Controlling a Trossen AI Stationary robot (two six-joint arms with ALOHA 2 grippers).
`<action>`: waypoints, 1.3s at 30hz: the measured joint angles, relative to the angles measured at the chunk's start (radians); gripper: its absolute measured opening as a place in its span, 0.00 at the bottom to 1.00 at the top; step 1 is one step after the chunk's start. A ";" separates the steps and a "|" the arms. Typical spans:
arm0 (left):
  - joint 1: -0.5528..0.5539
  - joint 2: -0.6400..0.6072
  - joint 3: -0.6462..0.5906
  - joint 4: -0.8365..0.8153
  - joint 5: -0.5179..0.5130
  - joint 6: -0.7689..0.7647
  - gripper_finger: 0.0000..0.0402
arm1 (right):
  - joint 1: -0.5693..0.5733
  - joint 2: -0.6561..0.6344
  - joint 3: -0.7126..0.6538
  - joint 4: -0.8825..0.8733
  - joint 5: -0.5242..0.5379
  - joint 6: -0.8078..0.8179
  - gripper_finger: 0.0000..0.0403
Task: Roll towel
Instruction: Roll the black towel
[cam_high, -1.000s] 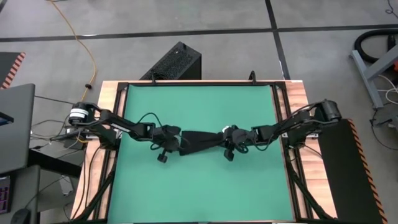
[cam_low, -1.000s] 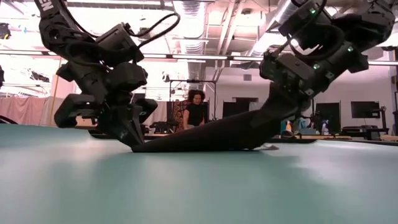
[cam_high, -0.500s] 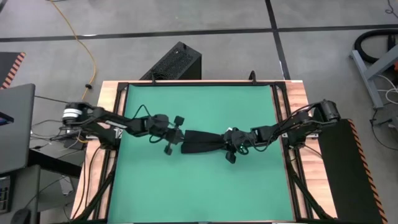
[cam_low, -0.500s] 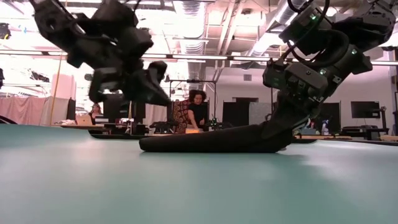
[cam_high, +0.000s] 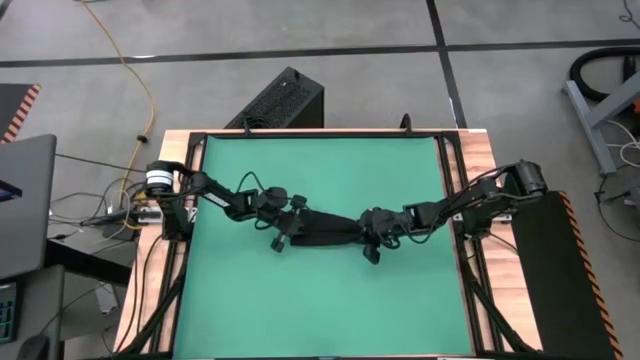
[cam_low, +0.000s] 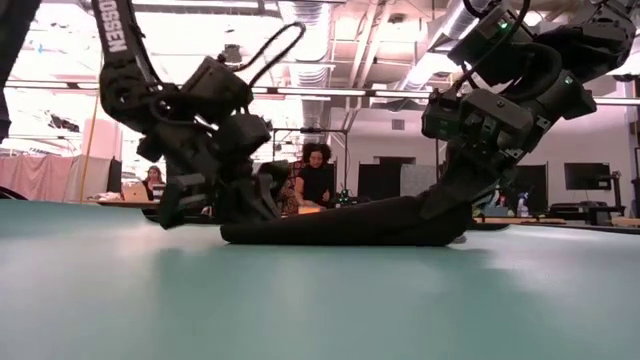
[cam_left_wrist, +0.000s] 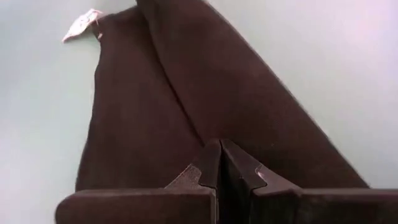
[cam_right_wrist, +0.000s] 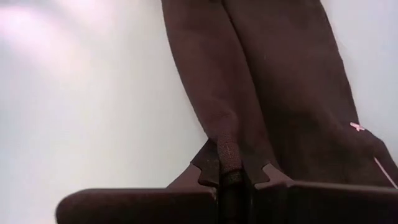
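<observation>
1 change — left gripper (cam_high: 287, 226) lowered back over towel (cam_high: 325, 231).

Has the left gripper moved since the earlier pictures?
Yes. The left gripper lifted off the plain black soft cloth towel, swung toward the green mat's far edge, then came back; it now sits shut at the towel's left end.

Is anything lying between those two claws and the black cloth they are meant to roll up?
Nothing visible does. The right gripper is shut on one end of the towel, and the left gripper, shut, sits right over its other end.
</observation>
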 joint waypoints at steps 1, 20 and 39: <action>0.001 0.012 0.002 0.005 0.000 -0.005 0.00 | -0.001 0.000 0.000 -0.003 -0.001 0.011 0.07; -0.006 0.015 0.007 -0.159 0.081 -0.199 0.00 | -0.121 -0.095 0.001 -0.076 0.002 0.364 0.07; -0.022 -0.162 -0.003 -0.289 0.220 -0.367 0.00 | -0.168 0.088 0.003 -0.077 -0.059 0.394 0.07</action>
